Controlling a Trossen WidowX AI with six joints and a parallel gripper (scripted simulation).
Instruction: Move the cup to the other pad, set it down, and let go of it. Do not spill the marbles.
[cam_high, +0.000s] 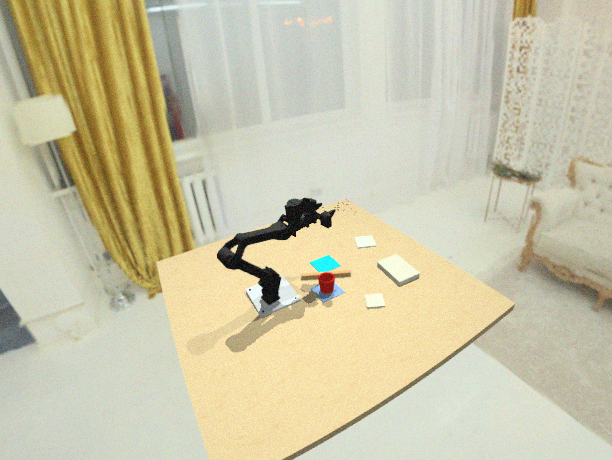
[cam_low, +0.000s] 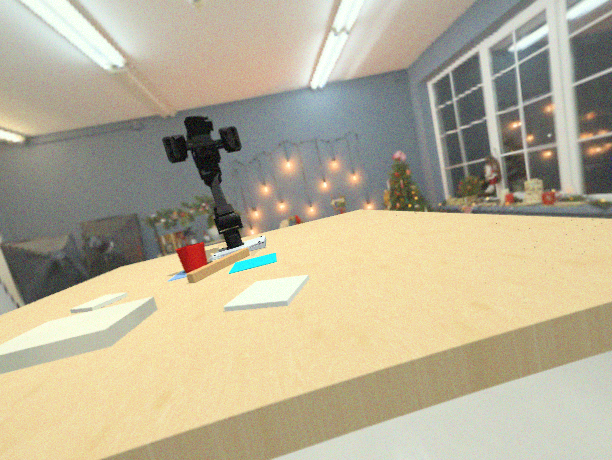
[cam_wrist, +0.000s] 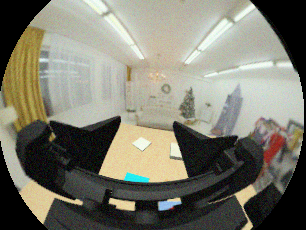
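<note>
Holding my spread black two-fingered gripper (cam_high: 327, 212) (cam_low: 202, 142) (cam_wrist: 147, 120) above the table (cam_high: 320, 370) (cam_low: 400, 310) (cam_wrist: 127, 150), I see the red tapered cup (cam_high: 326, 283) (cam_low: 192, 257) upright on the blue square pad (cam_high: 336, 294) (cam_low: 176, 276) (cam_wrist: 169, 205). From above, the flat cyan pad (cam_high: 325, 263) (cam_low: 254, 263) (cam_wrist: 136, 177) lies at the cup's twelve o'clock.

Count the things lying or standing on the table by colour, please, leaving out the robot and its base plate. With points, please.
Red: 1, the cup (cam_high: 326, 284) (cam_low: 193, 258)
Blue: 1, the pad under it (cam_high: 336, 295) (cam_low: 176, 277)
Cyan: 1, a pad (cam_high: 325, 263) (cam_low: 254, 263) (cam_wrist: 136, 178)
Brown: 1, a wooden bar (cam_high: 336, 274) (cam_low: 218, 265)
White: 3, flat blocks
Total: 7
</note>
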